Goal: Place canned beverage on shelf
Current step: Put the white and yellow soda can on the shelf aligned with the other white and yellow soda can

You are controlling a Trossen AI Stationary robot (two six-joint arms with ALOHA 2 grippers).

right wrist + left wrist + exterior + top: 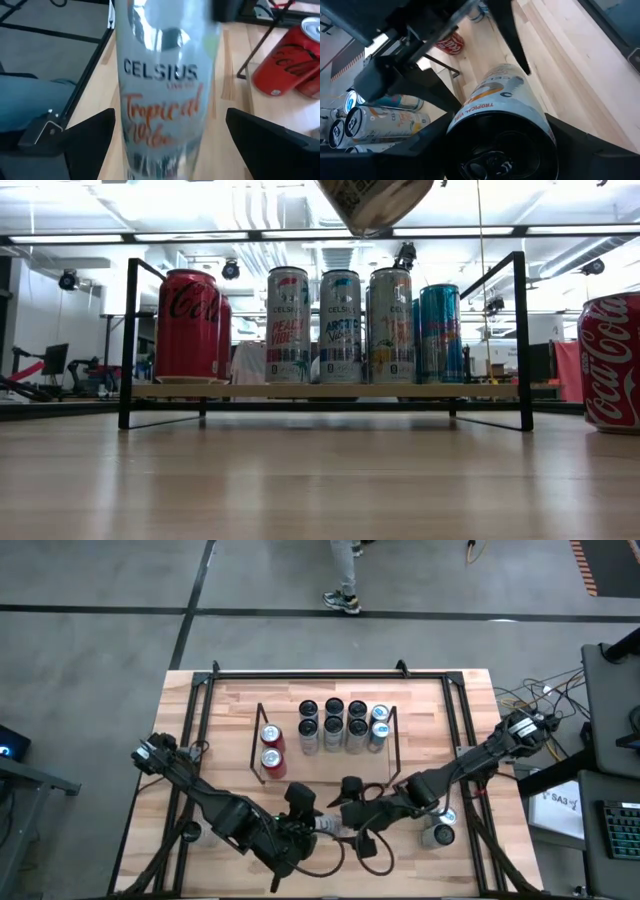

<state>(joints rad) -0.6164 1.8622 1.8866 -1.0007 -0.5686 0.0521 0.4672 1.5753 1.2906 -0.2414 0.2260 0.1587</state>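
White slim aluminium can (328, 825): lying on its side in the air near the table's front edge, between the two claws. The low view shows it well clear of the wooden table (228, 715).
Left gripper (312, 824): clamped on the can's top end and carrying it alone.
Right gripper (350, 815): fingers (90, 135) spread wide on either side of the can, not touching it.
Risk, drop: one end grip on a smooth round can could let it sag or slip out, and it would then roll on the wood.
Risk, snag: the open right fingers flank the can, so moving either arm sideways before they back off could knock it out of the hold.
Risk, tipping: the can is horizontal and must be turned upright, since a tilted set-down would topple it into its neighbours.
Loose cans (437, 834): standing beside the right arm, so a sweep toward the front edge could strike them.
Low wire-and-wood shelf (330, 391): red cans (270, 735) at the left end, silver cans (332, 725) in the middle and blue cans (380, 720) at the right end.
Open room: the shelf's front strip ahead of the silver rows looks free.
Edges: thin black end frames bound that strip, and the black tubular frame (300, 675) lies beyond it.
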